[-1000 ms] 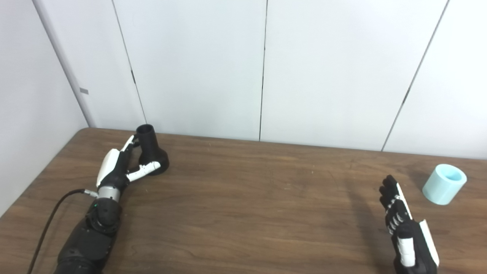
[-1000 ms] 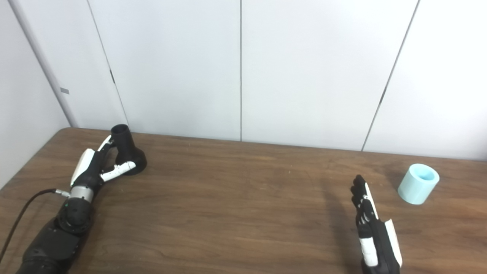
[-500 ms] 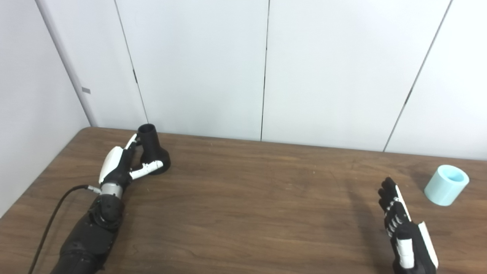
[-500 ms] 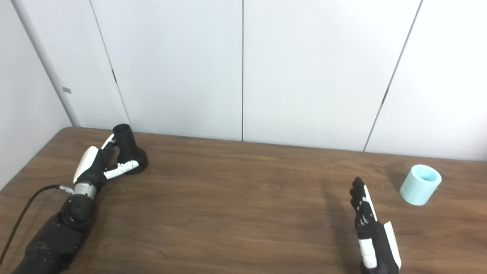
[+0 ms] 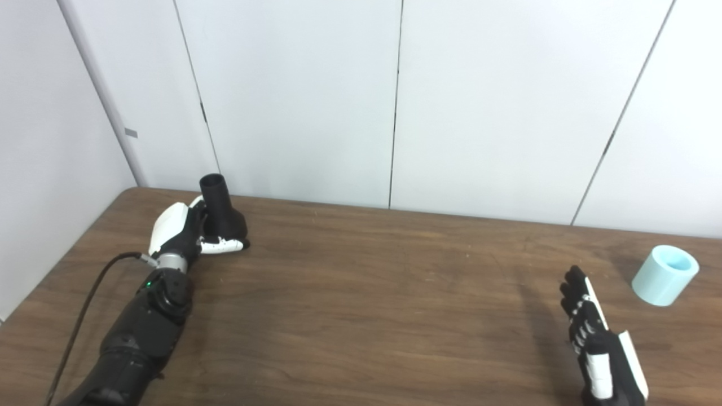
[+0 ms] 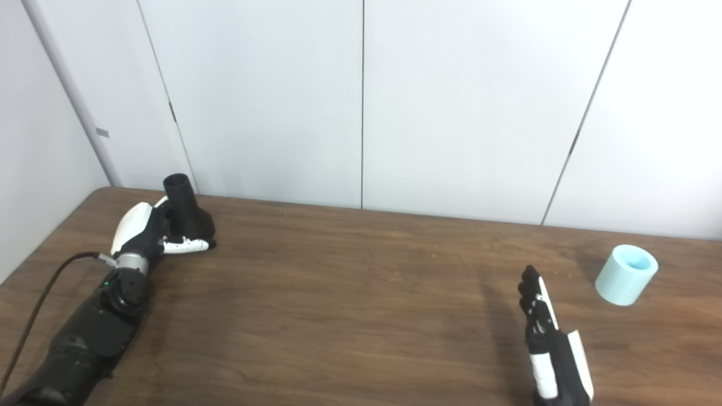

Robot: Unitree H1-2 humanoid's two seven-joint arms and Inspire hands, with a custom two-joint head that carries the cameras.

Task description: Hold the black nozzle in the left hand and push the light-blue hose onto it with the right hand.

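Observation:
The black nozzle (image 5: 219, 207) stands at the table's far left corner, narrow end up and leaning a little left. My left hand (image 5: 181, 235) is wrapped around its wide base, the thumb across the front and the fingers behind it. The light-blue hose (image 5: 664, 275), a short fat tube, rests on the table at the far right, its opening tilted up. My right hand (image 5: 597, 343) stands edge-on near the front right with straight fingers, holding nothing, a hand's length short and left of the hose.
The brown wooden table (image 5: 372, 293) runs up to white wall panels (image 5: 395, 101) at the back and left. A black cable (image 5: 84, 304) trails off my left wrist toward the front left edge.
My left hand has slid forward and its fingers and thumb have closed around the nozzle's base, tipping it slightly left. The right hand and hose have held still; the camera drifted a little.

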